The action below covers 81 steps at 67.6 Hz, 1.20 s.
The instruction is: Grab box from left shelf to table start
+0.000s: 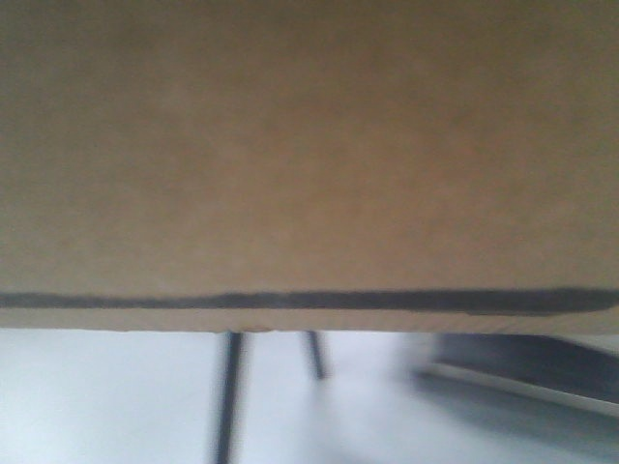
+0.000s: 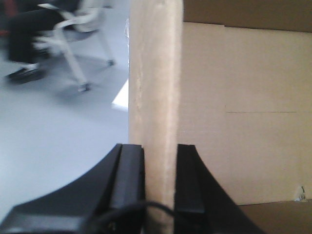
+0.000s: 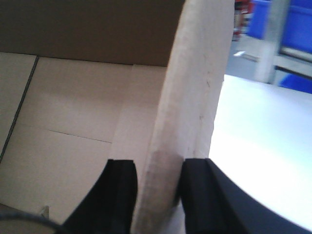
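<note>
In the front view, the box [image 1: 309,145] fills nearly all we can see, its brown face close to the lens with a dark line near its lower edge. Beneath it we make out pale floor [image 1: 97,406] and two thin dark legs [image 1: 229,396], so we judge the box is carried in the air.

At the left wrist, the left gripper [image 2: 160,187] is clamped on an upright cardboard wall, one finger on each side. The box's inside lies to the right, and a chair [image 2: 73,34] stands beyond.

At the right wrist, the right gripper [image 3: 157,195] pinches another wall likewise, with a white surface [image 3: 263,146] beside it.

Our worry is that these thin walls may bend or slip from the pads if the arms move unevenly. The box also blocks the front camera.
</note>
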Available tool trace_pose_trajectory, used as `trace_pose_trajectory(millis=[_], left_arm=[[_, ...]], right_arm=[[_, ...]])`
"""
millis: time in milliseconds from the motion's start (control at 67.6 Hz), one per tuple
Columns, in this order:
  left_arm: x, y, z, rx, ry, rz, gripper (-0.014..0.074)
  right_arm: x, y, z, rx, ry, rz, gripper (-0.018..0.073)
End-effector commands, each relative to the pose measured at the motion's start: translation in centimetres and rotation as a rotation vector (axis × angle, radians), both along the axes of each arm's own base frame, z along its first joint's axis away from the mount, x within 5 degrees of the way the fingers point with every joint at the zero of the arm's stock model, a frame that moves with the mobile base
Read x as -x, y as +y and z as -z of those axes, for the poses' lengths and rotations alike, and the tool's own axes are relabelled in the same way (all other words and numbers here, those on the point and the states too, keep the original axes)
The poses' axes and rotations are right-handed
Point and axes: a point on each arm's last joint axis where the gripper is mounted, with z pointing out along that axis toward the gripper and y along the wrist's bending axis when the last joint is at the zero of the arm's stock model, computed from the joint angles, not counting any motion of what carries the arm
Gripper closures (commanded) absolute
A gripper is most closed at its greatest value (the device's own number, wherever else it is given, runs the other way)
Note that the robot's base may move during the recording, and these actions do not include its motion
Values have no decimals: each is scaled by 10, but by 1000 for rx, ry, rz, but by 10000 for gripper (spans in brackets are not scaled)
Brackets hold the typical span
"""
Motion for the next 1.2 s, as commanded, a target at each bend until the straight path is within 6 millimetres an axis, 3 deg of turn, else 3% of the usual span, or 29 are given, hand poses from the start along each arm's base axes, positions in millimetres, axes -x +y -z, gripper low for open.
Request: trace_pose_trajectory(millis=[0,903,1184], left_arm=[[1,-5,-27,128,-184,61,690],[1,-5,-27,128,-182,61,689],[-9,-8,-15,119,-132,59,689]], right_arm=[[-2,-1,-19,-57,-129,5,503],[-2,-1,-19,-57,-129,5,503],[-2,-1,-19,-57,-129,5,503]])
